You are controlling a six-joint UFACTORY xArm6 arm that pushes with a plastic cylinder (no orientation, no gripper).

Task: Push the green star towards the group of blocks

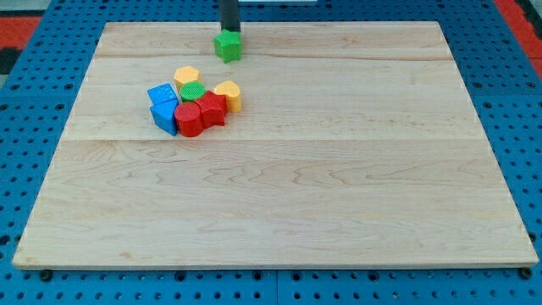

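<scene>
A dark rod descends from the view's top onto a pale wooden board, its lower end, my tip, meeting the upper side of the green star close to the board's top edge, a little left of that edge's middle. The star sits directly below the tip in the view, apparently touching it, though actual contact cannot be confirmed from this angle. The rod has no jaws and holds nothing; it merely stands against the block. Toward the board's top-left corner, below and to the left of the star and clearly apart from it, lies the group of blocks packed tightly together: a yellow hexagon-like block at the cluster's top, a green round block just beneath it, a yellow heart-shaped block on the cluster's right, two red blocks side by side along its lower edge, shapes hard to make out, and two blue blocks on its left. The board rests on a blue perforated surface that frames it on all sides.
</scene>
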